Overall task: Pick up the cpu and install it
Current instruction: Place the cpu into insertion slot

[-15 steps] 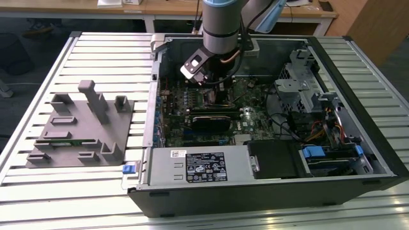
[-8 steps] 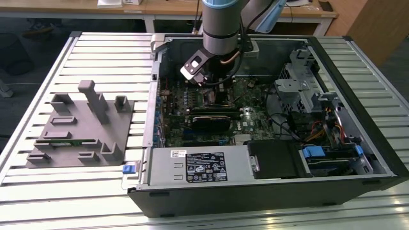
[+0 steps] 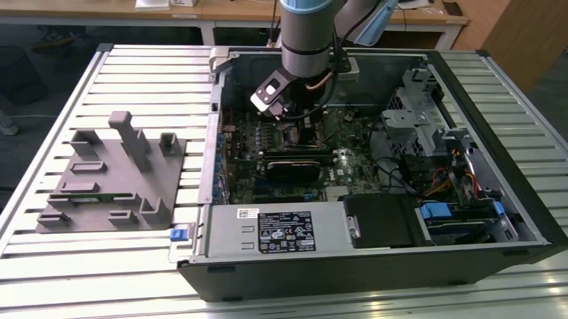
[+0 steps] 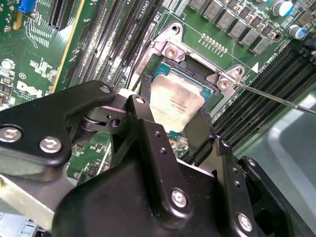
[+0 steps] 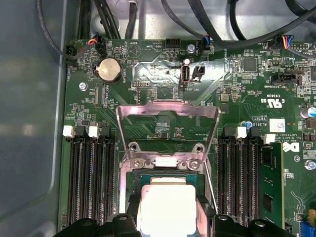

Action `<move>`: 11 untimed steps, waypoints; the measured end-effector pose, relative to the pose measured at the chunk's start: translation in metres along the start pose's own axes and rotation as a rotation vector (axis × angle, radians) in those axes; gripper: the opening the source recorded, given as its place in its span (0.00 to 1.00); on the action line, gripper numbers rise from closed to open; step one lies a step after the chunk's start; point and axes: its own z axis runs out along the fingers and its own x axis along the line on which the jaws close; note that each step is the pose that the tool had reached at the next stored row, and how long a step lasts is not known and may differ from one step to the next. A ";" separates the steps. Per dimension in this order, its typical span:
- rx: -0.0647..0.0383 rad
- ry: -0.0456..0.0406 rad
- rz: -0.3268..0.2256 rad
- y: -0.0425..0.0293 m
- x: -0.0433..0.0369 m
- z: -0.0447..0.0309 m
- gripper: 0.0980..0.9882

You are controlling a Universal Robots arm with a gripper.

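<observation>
on slatted bench, open computer case across the middle and the exterior view's right; grey holder at the exterior view's left. inside the case, green motherboard with metal load plate flipped up. in the second wrist view, claw open around two opposite edges of cpu, not gripping it, the cpu sitting in the open socket.

Slatted metal table catching pale light, wooden desks standing behind it, dark floor showing beyond its edge.
</observation>
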 end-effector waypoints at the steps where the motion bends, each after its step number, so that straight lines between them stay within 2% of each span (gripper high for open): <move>1: 0.000 -0.0001 0.000 -0.0001 0.0001 0.0003 0.48; 11: 0.000 -0.0001 0.000 -0.0001 0.0002 0.0012 0.48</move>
